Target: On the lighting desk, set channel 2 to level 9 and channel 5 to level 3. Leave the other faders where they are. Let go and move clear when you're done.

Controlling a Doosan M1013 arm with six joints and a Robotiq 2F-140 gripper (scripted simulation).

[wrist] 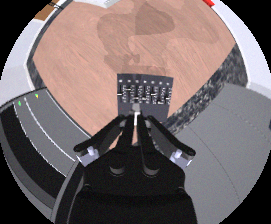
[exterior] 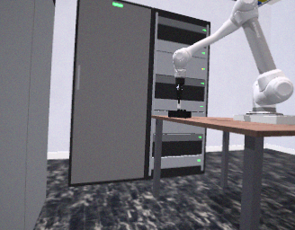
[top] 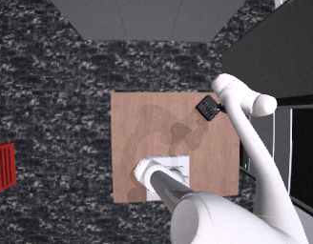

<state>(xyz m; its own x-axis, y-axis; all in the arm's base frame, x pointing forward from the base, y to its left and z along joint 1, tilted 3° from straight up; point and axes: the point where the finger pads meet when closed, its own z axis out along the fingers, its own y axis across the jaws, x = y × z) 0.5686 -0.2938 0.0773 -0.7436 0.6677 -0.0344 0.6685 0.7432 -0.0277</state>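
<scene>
The lighting desk (top: 207, 110) is a small black box with a row of faders, at the far right corner of the wooden table (top: 174, 145). It also shows in the wrist view (wrist: 145, 93) and side on in the exterior view (exterior: 179, 114). My gripper (wrist: 135, 108) is shut with nothing between the fingers. Its tips point straight down at the near edge of the desk, by one of the left-of-middle faders. The small light piece there is my own fingertips. I cannot read the fader levels.
The arm's white base plate (top: 167, 177) stands at the table's near edge. A server rack (exterior: 180, 92) and a grey cabinet (exterior: 111, 92) stand behind the table's far end. A red crate (top: 3, 167) is on the floor at the left.
</scene>
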